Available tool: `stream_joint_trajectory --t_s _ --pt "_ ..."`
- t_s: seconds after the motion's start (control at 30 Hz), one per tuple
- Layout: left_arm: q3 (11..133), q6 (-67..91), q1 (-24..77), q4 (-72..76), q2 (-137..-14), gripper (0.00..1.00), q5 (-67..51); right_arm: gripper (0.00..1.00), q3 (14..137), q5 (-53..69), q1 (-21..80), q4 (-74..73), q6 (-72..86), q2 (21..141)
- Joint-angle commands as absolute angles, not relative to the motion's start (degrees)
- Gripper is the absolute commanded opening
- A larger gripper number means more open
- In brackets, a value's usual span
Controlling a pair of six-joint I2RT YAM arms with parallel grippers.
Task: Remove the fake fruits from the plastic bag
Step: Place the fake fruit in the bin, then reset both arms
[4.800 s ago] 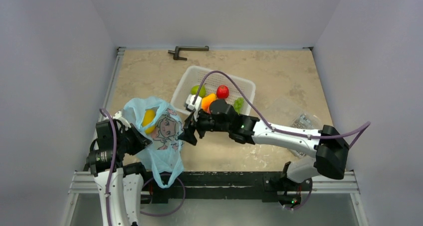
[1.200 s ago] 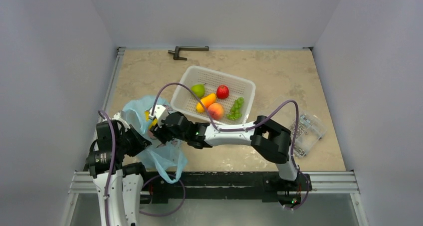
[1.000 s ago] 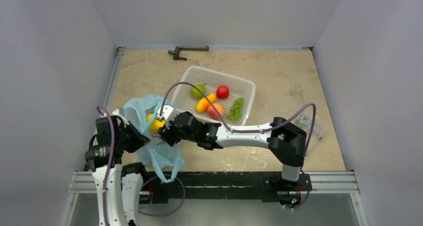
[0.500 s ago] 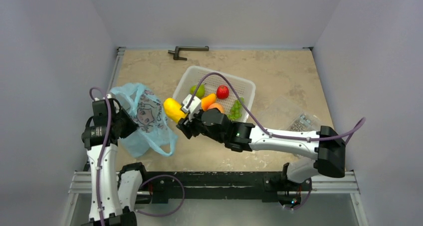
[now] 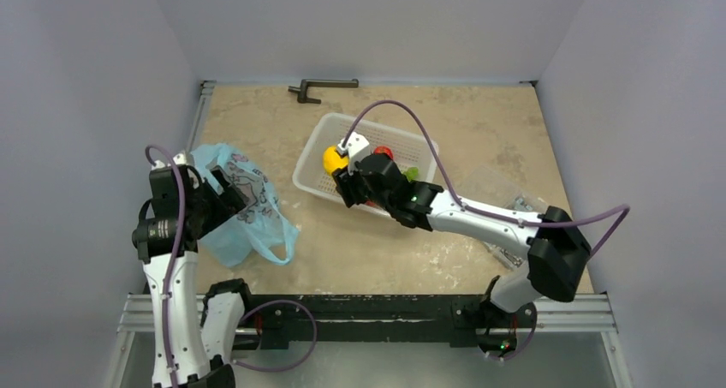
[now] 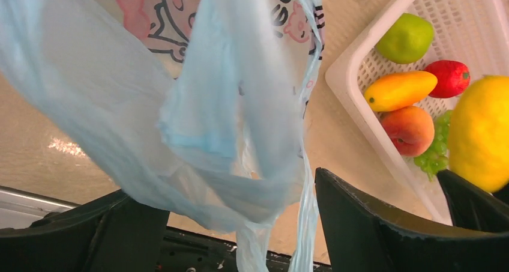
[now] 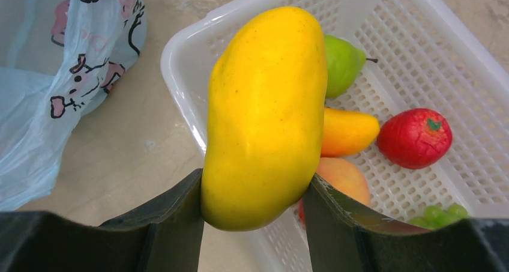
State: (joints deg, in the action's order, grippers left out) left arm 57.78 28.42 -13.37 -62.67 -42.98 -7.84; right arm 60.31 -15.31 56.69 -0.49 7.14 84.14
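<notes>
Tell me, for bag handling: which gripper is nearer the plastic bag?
Left. The left gripper is at the plastic bag; the right gripper is apart, over the white basket, holding the yellow fruit.

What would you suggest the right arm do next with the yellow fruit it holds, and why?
Probably carry it slightly further over the white basket and open the jaws. The right gripper is clamped on the yellow fruit, which hangs above the basket's rim, not its middle; other fruits already lie inside.
</notes>
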Motion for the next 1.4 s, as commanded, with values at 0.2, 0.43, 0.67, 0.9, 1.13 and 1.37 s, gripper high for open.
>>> stream_joint_trajectory --t_s 0.2,0.43,0.67,0.9,1.13,1.37 --pt "63.87 28.79 -13.37 -68.25 -34.32 0.88 -17.86 0.0 78.48 -1.97 52.65 -17.89 11.0 96.89" --pt "63.75 34.6 -5.83 -63.01 -32.53 0.88 -24.76 0.0 88.39 -0.12 50.63 -28.65 12.51 104.54" --pt "65.69 36.05 2.09 -62.24 -34.22 0.9 -25.01 0.37 91.3 4.09 49.75 -29.73 12.76 106.77" --pt "69.7 35.55 4.04 -62.98 -35.13 0.91 -25.89 0.75 92.69 1.43 49.75 -30.78 11.91 104.1" --pt "74.5 34.35 4.04 -64.36 -36.69 0.91 -25.64 0.85 90.66 -2.25 49.74 -30.75 11.3 98.72" --pt "81.93 33.33 4.04 -66.26 -37.83 0.91 -24.63 0.91 85.82 -7.77 49.75 -30.09 9.83 87.05"
